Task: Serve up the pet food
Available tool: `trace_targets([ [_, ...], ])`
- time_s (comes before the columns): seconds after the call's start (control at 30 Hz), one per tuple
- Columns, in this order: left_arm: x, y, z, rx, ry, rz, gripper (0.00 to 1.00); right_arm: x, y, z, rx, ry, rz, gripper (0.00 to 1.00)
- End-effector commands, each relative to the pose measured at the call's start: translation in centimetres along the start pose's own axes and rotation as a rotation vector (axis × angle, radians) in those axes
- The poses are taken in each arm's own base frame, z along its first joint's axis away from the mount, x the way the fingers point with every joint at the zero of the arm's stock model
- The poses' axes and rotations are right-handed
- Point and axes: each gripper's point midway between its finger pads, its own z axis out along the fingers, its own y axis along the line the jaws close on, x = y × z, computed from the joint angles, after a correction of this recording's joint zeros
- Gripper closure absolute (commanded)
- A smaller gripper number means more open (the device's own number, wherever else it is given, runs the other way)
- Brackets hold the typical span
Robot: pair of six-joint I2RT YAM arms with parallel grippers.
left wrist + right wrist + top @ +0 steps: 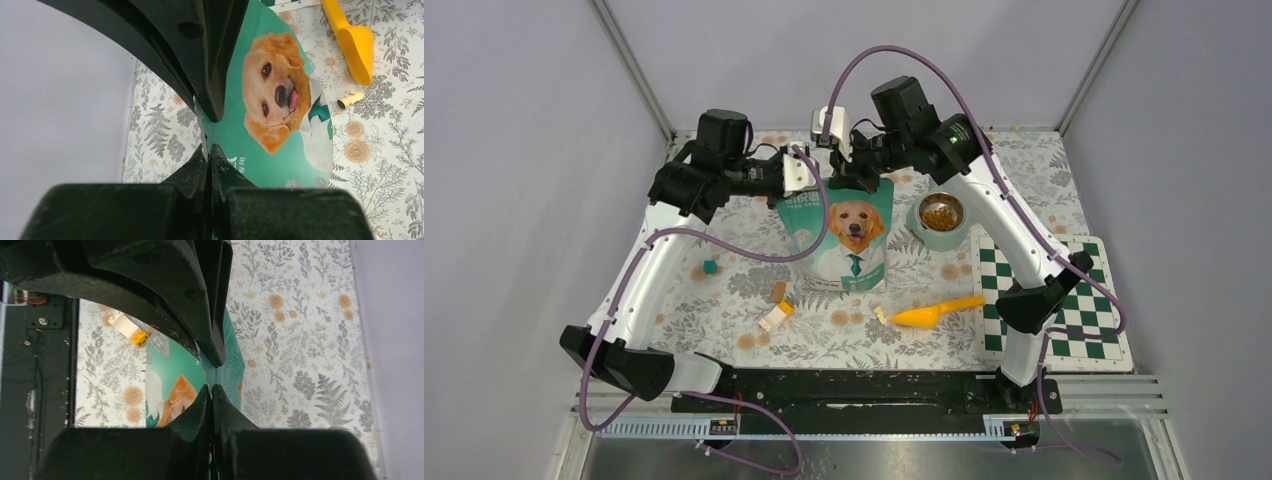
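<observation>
Top view, bench (pixel 724 330): it has a flowery cloth and fills the middle of the frame.
Top view, bag (pixel 849 245): teal with a dog on it, standing up in the middle of the frame.
Top view, left gripper (pixel 807 178): at the bag's top left corner, pinched on the top edge.
Top view, right gripper (pixel 862 172): at the bag's top right corner, pinched on the top edge too.
Top view, bowl (pixel 923 236): pale green, just to the right of the bag.
Top view, pet food (pixel 941 212): small brown bits lying inside the bowl.
Top view, scoop (pixel 936 313): yellow, lying flat below the bowl, apart from the bag.
Top view, blocks (pixel 776 315): a few small ones lie lower left of the bag, and a teal one (pixel 710 267) sits farther left.
Top view, checked mat (pixel 1074 300): green and white, at the right side of the frame.
Left wrist view, left gripper (pixel 210 136): fingers pressed together in the middle, with the bag's (pixel 240 150) edge caught between them.
Left wrist view, scoop (pixel 356 42): upper right of the frame, with a small cream block (pixel 350 99) below it.
Left wrist view, pet food: cannot be seen here.
Right wrist view, right gripper (pixel 214 376): fingers pressed together on the bag's (pixel 172 367) teal edge in the middle.
Right wrist view, yellow block (pixel 138 337): upper left, past the bag.
Right wrist view, pet food: cannot be seen here.
</observation>
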Motion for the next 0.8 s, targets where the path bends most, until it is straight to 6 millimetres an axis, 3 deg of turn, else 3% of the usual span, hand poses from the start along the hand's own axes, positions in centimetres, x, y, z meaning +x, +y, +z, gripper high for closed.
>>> trace_targets([
  [0.0,2.0,0.5,-4.5,-0.099,0.145,0.022,1.00,3.1,-2.7,-9.4,0.286,0.198,-0.050,1.00],
  [0.27,3.7,1.2,-6.4,-0.128,0.209,0.012,1.00,5.3,-4.0,-12.7,0.416,0.320,-0.111,1.00],
  [0.47,4.1,1.7,-7.7,-0.168,0.229,0.017,1.00,5.9,-4.4,-13.8,0.454,0.343,-0.106,0.98],
  [0.77,5.0,1.9,-8.1,-0.180,0.256,0.007,1.00,6.1,-4.4,-14.5,0.472,0.359,-0.112,0.90],
])
